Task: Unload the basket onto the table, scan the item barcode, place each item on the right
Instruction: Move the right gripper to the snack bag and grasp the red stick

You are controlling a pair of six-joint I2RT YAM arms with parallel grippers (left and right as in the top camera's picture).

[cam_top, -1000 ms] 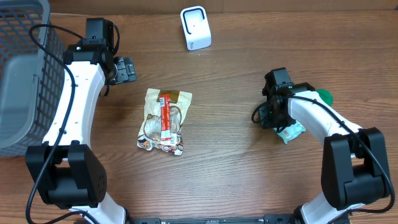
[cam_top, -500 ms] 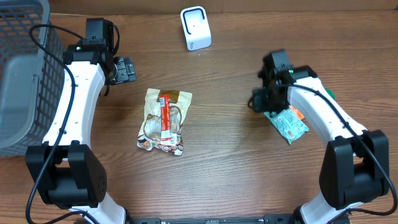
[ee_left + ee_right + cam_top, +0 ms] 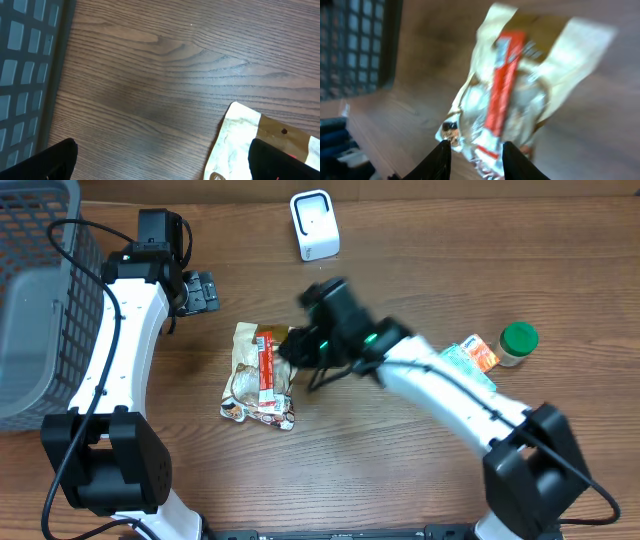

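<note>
1. My right tool swings in high towards the snack packet. Its fingers stand partly apart and are clamped on nothing. The wrist view is smeared, but they do not touch the wrapper yet.
2. The packet lies flat on the table, left of centre. It is well nearer than the white scanner at the far edge, and to the right of the grey basket.
3. To pick it up well, I judge I should let the arm settle first. Then I should close on an edge of the wrapper rather than on its puffy middle, because crinkly film tends to slide out of a grip.
4. I see what looks like a barcode on the upper face, so I should grip where it stays uncovered for the scanner.
5. My left tool is spread wide and empty, parked at the far left beside the basket. Its wrist view catches only the packet's far corner.
6. A second ago my right tool was on the right side of the table, down at the teal sachet. Since then the arm has swung across to the left.
7. The sachet now lies against an orange packet beside the green-lidded jar, which is fully uncovered. The snack packet, scanner, basket and left arm have not moved.
</note>
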